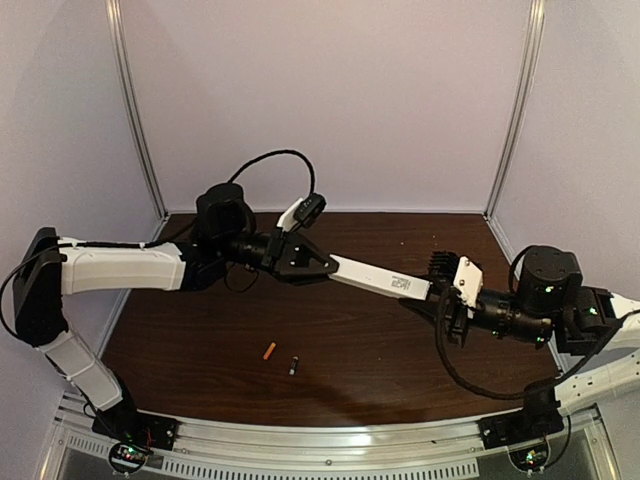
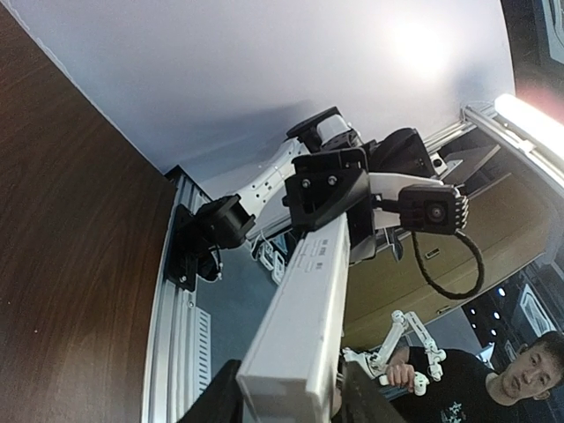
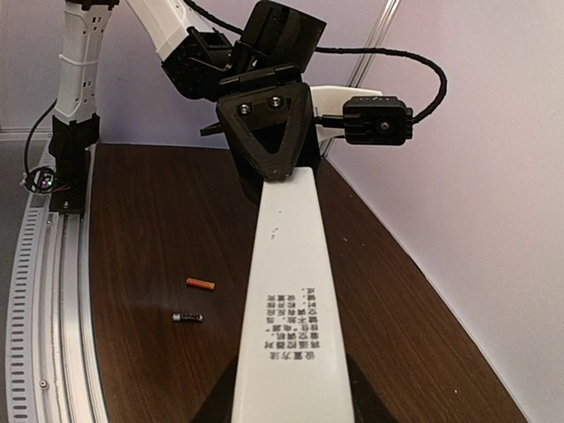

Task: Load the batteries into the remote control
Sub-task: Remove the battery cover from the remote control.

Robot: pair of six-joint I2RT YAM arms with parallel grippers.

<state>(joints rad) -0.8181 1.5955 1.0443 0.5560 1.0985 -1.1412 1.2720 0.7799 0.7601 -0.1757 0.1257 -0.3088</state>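
Nearest to me, on the near side of the remote (image 1: 380,281), both batteries lie loose on the bench (image 1: 420,370), outside the remote. The orange battery (image 1: 269,351) and the black battery (image 1: 293,366) sit just beside each other without touching, the black one a little nearer to me. Both lie nearer the remote's left end than its right. In the right wrist view they show on the bench to the left of the remote, orange (image 3: 201,283) beyond black (image 3: 187,317).

The remote itself is off the bench, held in the air as a bridge between the two arms. The right gripper (image 1: 440,295) has the remote's right end, its jaws pinching the bar from both sides; in its own camera the dark fingers (image 3: 225,401) press against the white sides at the bottom of the view. The left gripper (image 1: 318,266) has the other end, its jaws likewise pinching the remote, and the right wrist view shows its black triangular finger (image 3: 269,132) clamped over that end.

The face of the remote (image 3: 295,291) towards the right wrist camera carries a block of small printed text near the right gripper. I cannot tell from any view whether the battery bay is open or whether anything sits in it.

Beyond the remote are the rest of the bench and the pale back wall (image 1: 330,100).
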